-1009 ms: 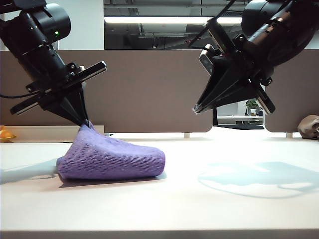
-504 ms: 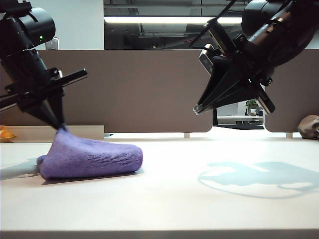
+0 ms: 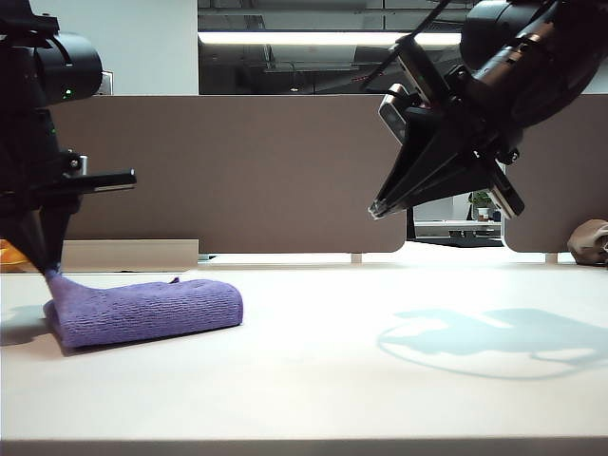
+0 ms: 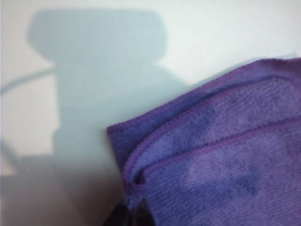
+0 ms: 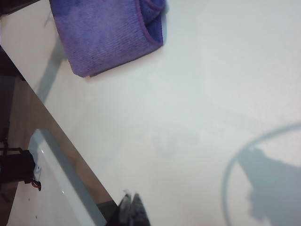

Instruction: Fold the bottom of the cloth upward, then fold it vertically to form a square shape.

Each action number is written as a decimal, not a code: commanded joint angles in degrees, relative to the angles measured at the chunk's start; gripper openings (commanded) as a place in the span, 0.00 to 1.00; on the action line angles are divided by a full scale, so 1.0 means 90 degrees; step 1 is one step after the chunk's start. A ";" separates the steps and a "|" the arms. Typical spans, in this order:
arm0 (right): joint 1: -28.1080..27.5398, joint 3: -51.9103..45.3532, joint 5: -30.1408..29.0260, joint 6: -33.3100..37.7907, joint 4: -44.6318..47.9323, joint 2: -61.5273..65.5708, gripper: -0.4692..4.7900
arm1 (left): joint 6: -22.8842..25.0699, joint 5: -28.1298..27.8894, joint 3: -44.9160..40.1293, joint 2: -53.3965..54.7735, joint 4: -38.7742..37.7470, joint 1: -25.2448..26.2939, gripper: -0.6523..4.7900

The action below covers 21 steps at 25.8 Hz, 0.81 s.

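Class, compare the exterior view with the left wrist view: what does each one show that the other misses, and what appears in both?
Only the exterior view shows both arms: the left gripper shut on one end of the cloth at the left, the right gripper shut and raised, holding nothing, and a brown lump at the far right. Only the left wrist view shows the cloth's stitched edges and its stacked layers close up. Both show the purple cloth lying folded on the white table.
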 commanded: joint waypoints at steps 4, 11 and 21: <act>0.0000 0.0017 -0.0029 -0.0095 0.0002 -0.0022 0.09 | 0.0078 -0.0202 -0.0046 -0.0034 0.0158 0.0015 0.12; 0.0000 0.0017 -0.0029 -0.0097 -0.0066 -0.0022 0.09 | 0.0100 -0.0265 -0.0046 -0.0032 0.0355 0.0015 0.37; -0.0002 0.0017 -0.0032 -0.0146 -0.0182 -0.0022 0.09 | 0.0097 -0.0486 -0.0046 -0.0046 0.0481 0.0012 0.56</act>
